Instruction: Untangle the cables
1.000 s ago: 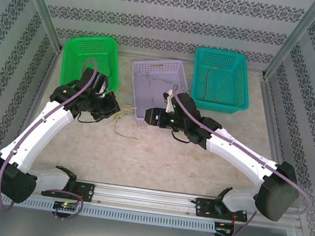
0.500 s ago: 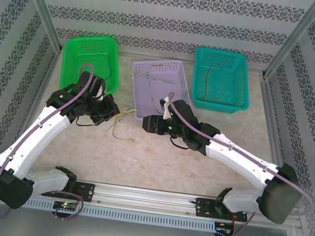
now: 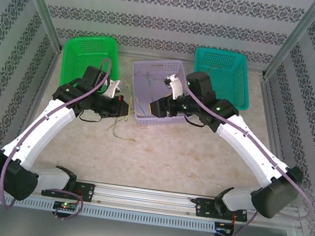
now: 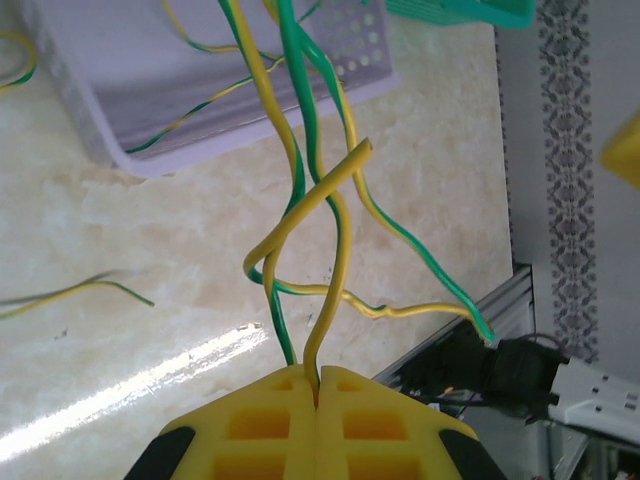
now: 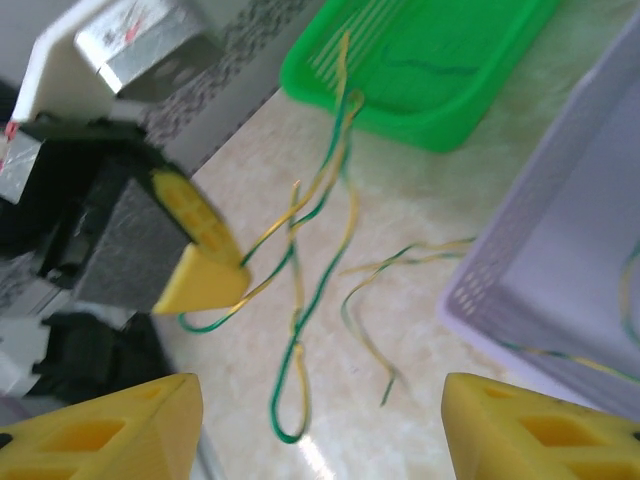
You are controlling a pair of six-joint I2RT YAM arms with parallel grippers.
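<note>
Left hand point(image 4: 318, 385) clamped on yellow-green cables point(image 4: 318, 195); right hand point(image 5: 320, 425) apart, tabletop point(image 5: 430, 200) cables ahead of it.

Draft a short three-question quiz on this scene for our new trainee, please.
1. True or false: the left gripper is shut on the cables.
2. Which basket stands between the other two? A green basket; B lilac basket; C teal basket.
3. Fill in: the jaws of the right gripper stand ____.
Key: 1 true; 2 B; 3 open.
</note>
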